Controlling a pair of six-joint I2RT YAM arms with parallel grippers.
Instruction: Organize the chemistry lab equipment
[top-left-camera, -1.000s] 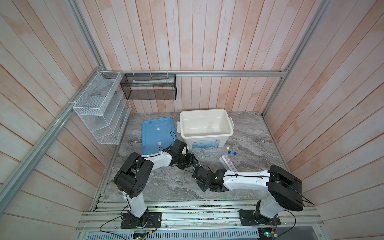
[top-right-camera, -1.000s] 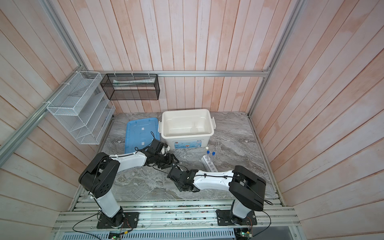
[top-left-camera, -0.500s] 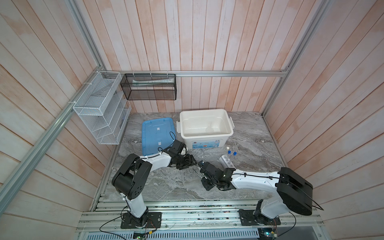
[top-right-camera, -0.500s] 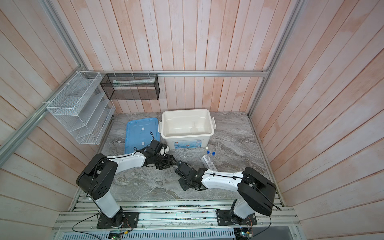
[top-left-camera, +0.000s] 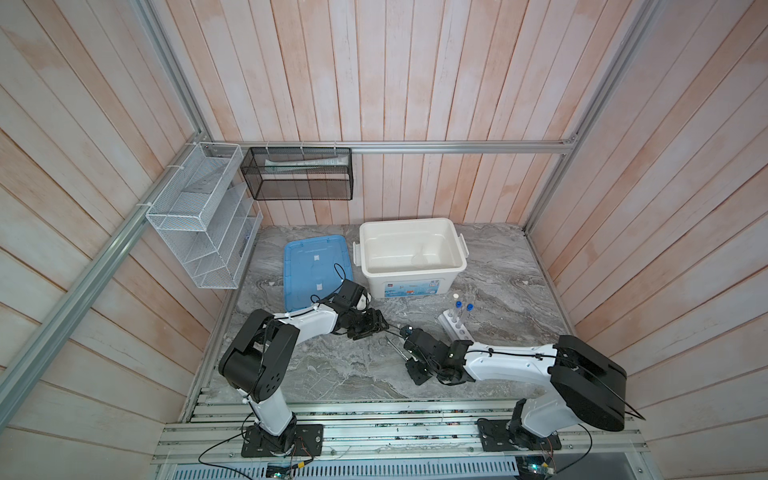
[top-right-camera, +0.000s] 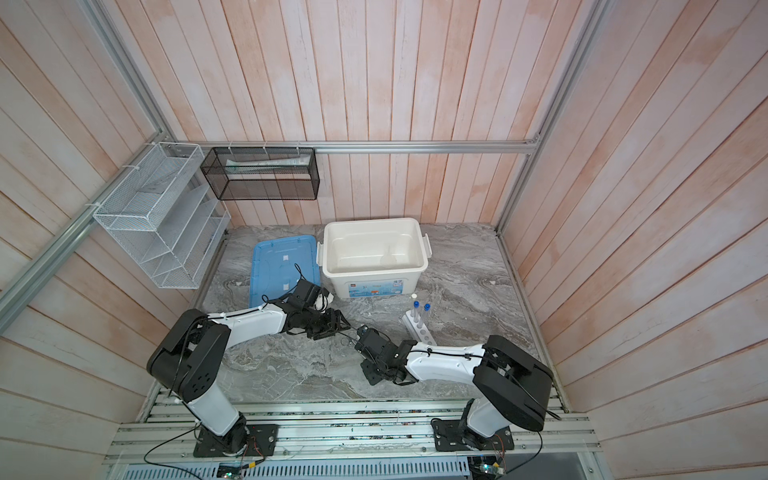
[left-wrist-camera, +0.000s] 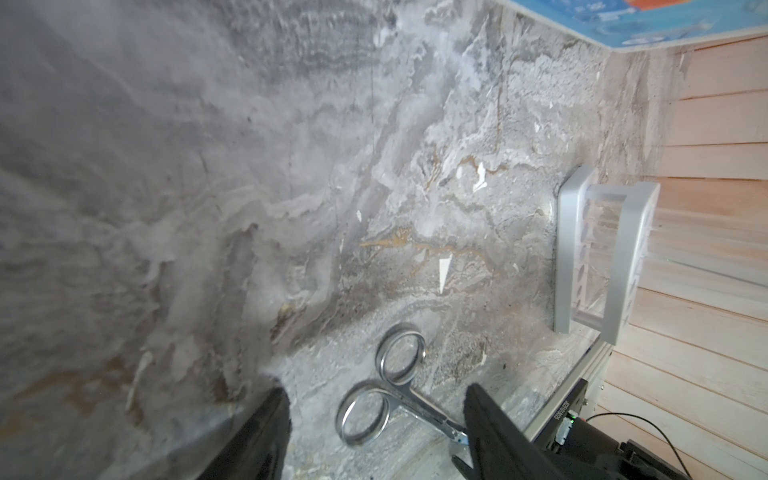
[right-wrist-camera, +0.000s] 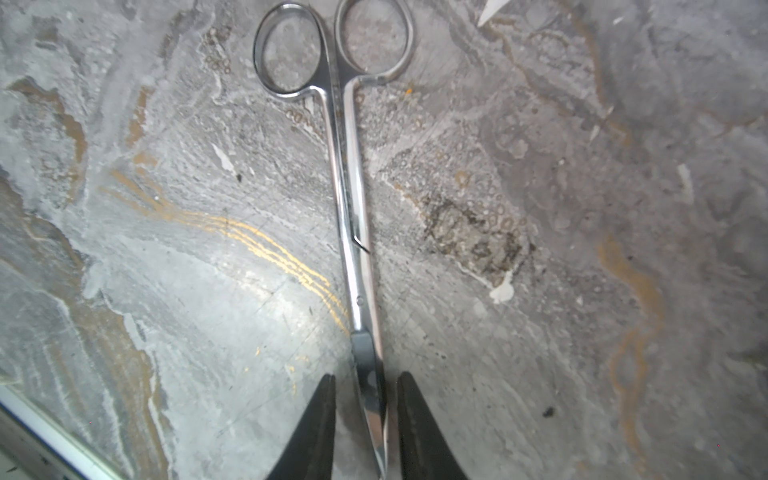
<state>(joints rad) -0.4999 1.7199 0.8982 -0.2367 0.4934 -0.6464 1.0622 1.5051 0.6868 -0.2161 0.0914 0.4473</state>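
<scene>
Small steel scissors (right-wrist-camera: 353, 208) lie flat on the marble table (top-left-camera: 332, 374), also seen in both top views (top-left-camera: 394, 348) (top-right-camera: 348, 341). My right gripper (right-wrist-camera: 366, 376) stands open, its jaws narrowly apart on either side of the blade tips with a gap on each side. My left gripper (left-wrist-camera: 374, 384) is wide open just short of the scissors' finger rings (left-wrist-camera: 390, 390). The white rack (top-left-camera: 455, 328) (left-wrist-camera: 602, 257) stands to the right holding two capped tubes (top-left-camera: 458, 304). A faint clear round dish (top-left-camera: 422, 261) lies in the white bin.
A white bin (top-left-camera: 457, 249) stands at the back with a blue lid (top-left-camera: 316, 266) lying to its left. A white wire-mesh rack (top-left-camera: 199, 224) and a black one (top-left-camera: 299, 174) hang on the walls. Both arms nearly meet at mid-table.
My right gripper's jaws have parted from the scissors blade, and that arm has shifted slightly right and back. The left arm has shifted slightly left.
</scene>
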